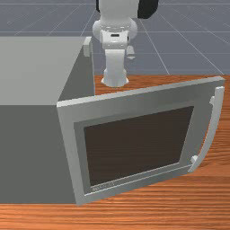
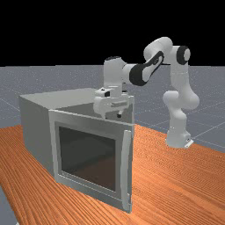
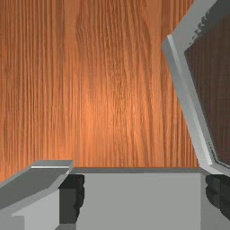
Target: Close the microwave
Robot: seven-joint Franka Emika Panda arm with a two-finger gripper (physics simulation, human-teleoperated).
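Nearest, door [image 1: 134, 143] of the microwave [image 2: 37, 127], which stands on the worktop [image 2: 176, 184]; door wide open, handle [image 1: 217, 108] at its free edge. Next, jaws [image 3: 145, 196], apart and empty, apparently on the door's inner side. Farthest, arm base [image 2: 178, 138]. Step, as judged: positioning. Next move: round to the outer face, then push inward.

Orange-brown wooden tabletop [image 2: 176, 180] with streaked grain; on it stand a grey, box-shaped microwave [image 2: 35, 127], its grey-framed, dark-windowed door [image 2: 88, 154] standing open, and, well apart in the far view, the white, rounded base [image 2: 176, 139] of the robot arm [image 2: 181, 102]
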